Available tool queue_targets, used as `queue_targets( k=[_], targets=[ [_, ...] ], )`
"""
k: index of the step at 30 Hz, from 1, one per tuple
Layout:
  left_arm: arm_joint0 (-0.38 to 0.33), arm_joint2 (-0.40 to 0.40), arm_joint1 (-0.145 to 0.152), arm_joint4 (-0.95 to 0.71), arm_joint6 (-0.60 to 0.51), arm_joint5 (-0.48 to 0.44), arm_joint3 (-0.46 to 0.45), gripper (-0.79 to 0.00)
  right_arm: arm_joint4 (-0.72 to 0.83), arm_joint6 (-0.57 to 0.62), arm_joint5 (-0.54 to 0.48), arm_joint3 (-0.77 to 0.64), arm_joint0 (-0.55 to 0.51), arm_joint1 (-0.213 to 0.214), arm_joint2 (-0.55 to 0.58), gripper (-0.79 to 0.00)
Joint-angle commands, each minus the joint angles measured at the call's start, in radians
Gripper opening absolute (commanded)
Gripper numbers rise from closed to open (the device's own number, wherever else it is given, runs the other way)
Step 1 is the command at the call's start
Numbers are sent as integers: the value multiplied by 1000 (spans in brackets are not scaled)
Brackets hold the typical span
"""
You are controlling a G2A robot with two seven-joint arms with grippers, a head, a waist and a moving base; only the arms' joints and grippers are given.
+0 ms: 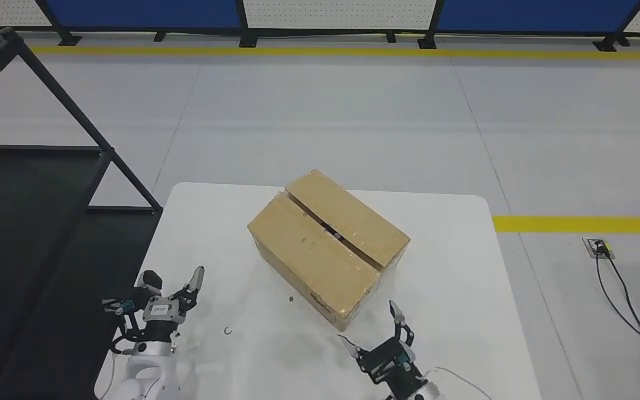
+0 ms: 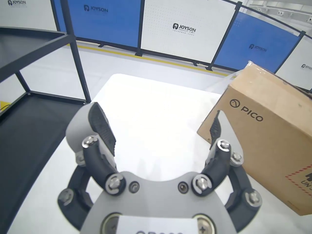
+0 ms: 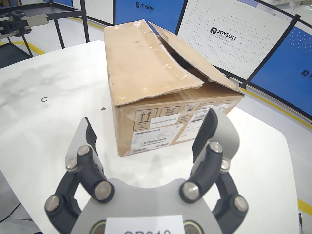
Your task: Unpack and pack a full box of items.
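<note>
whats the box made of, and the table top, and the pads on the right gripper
Box: brown cardboard, matte, with ragged flap edges and glossy clear tape along them. Table: smooth white top, slightly glossy, likely laminate or plastic; smudges show on it. Right gripper pads: black, ribbed, probably rubber.

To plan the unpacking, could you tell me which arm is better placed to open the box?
Probably right: the right hand, open, faces the box and its ajar flaps; the left hand sits off beside it.
</note>
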Motion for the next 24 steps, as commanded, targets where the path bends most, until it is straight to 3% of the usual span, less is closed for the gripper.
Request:
queue_targets(
  k=[1,11,24],
  targets=[
    [0,0,0,0,0,0,0,0,-8,10,35,12,25,-8,-22,0],
    [0,0,0,0,0,0,0,0,-19,46,193,100,115,-42,-73,0],
    [-1,2,0,5,-8,-8,-5,0,10,38,225,96,99,-46,16,0]
  ],
)
